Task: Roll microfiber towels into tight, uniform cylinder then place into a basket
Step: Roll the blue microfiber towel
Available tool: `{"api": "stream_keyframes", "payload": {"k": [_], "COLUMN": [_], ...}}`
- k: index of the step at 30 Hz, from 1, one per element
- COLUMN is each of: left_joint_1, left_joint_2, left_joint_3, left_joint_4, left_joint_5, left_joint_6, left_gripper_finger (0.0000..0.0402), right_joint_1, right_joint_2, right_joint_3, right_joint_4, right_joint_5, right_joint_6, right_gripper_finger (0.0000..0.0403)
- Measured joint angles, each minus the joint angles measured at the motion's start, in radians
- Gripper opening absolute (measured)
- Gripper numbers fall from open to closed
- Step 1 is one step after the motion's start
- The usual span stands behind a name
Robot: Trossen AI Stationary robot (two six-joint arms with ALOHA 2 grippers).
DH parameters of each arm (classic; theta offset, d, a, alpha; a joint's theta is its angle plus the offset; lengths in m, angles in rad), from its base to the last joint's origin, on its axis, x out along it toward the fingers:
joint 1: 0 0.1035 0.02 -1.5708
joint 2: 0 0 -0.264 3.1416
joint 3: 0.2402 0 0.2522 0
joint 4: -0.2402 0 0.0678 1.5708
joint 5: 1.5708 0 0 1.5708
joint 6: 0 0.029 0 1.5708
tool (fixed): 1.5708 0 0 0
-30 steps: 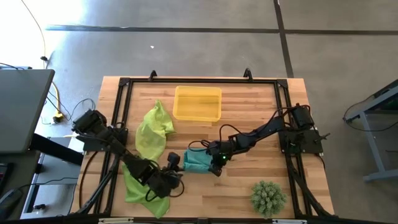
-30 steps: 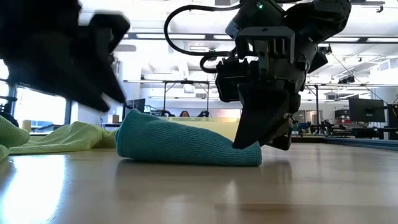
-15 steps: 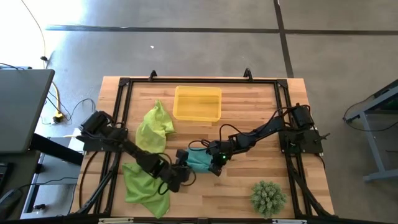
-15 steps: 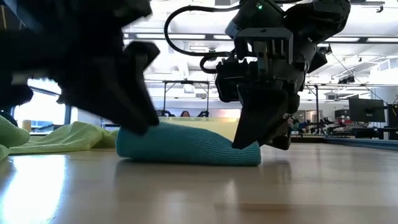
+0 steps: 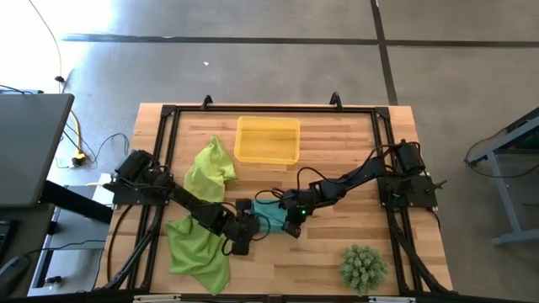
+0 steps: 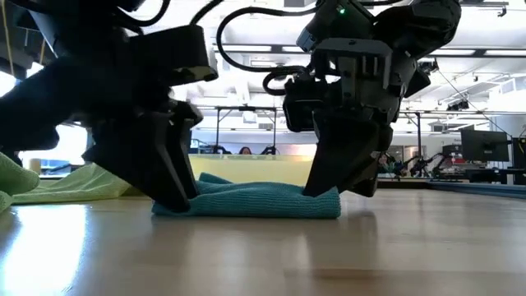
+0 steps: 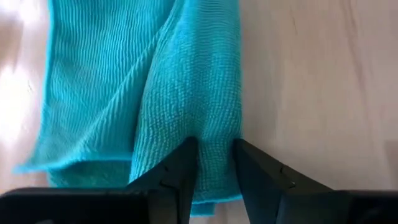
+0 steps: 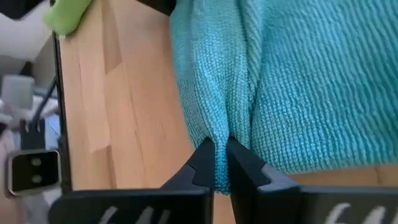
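The teal towel (image 5: 268,214) lies loosely folded and low on the table's middle; it also shows in the low view (image 6: 255,200). My left gripper (image 5: 245,229) stands at the towel's left end, part open around a fold of it (image 7: 215,171). My right gripper (image 5: 291,221) stands at the towel's right end, shut on it (image 8: 220,163). Two lime-green towels lie crumpled on the left, one farther back (image 5: 209,172) and one near the front edge (image 5: 194,252). The yellow tray (image 5: 267,156) sits empty at the far middle. My left gripper has a raised fold (image 7: 214,134) at the teal towel's left end between its two part-open fingers. The fingers (image 6: 174,193) come from above, slanting down from the left. The towel lies on the table. My right gripper pinches a narrow fold (image 8: 219,146) at the teal towel's right end between its two fingertips, several layers together. The fingers (image 6: 325,185) come from above, pointing down. The towel rests on the table below them.
A spiky green ball-shaped plant (image 5: 364,267) stands at the near right. A black frame (image 5: 165,118) runs round the table's edges. Bare wood lies between the towel and the tray and along the near middle.
My left gripper has gone from above the near lime towel toward the right and far side and come down at the teal towel's left end. The teal towel, a rounded bulge before, now lies flatter on the table.
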Motion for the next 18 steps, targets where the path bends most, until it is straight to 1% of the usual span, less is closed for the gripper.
{"api": "stream_keyframes", "payload": {"k": [3, 6, 9, 12, 14, 18], "left_joint_1": [0.002, 0.015, 0.031, 0.053, 0.068, 0.093], "left_joint_2": [0.0, -0.001, -0.002, -0.004, -0.004, -0.007], "left_joint_3": [0.0, 0.0, 0.0, 0.0, -0.001, -0.002], "left_joint_4": [0.0, -0.001, 0.0, 0.0, 0.001, 0.003], "left_joint_5": [0.024, 0.079, 0.13, 0.185, 0.214, 0.246], "left_joint_6": [-0.088, -0.131, -0.172, -0.198, -0.204, -0.206], "left_gripper_finger": [0.0098, 0.009, 0.0082, 0.0071, 0.0063, 0.0046], "right_joint_1": [0.0, 0.0, 0.0, 0.02, 0.052, 0.151], "right_joint_2": [-0.006, -0.029, -0.06, -0.096, -0.116, -0.124], "right_joint_3": [0.0, -0.002, -0.002, -0.002, -0.002, -0.002], "right_joint_4": [0.008, -0.003, -0.012, -0.017, -0.014, -0.008], "right_joint_5": [0.002, 0.001, -0.026, -0.021, 0.027, 0.218], "right_joint_6": [-0.092, -0.144, -0.183, -0.252, -0.34, -0.585], "right_gripper_finger": [0.0038, 0.0075, 0.0107, 0.0125, 0.0127, 0.0128]}}
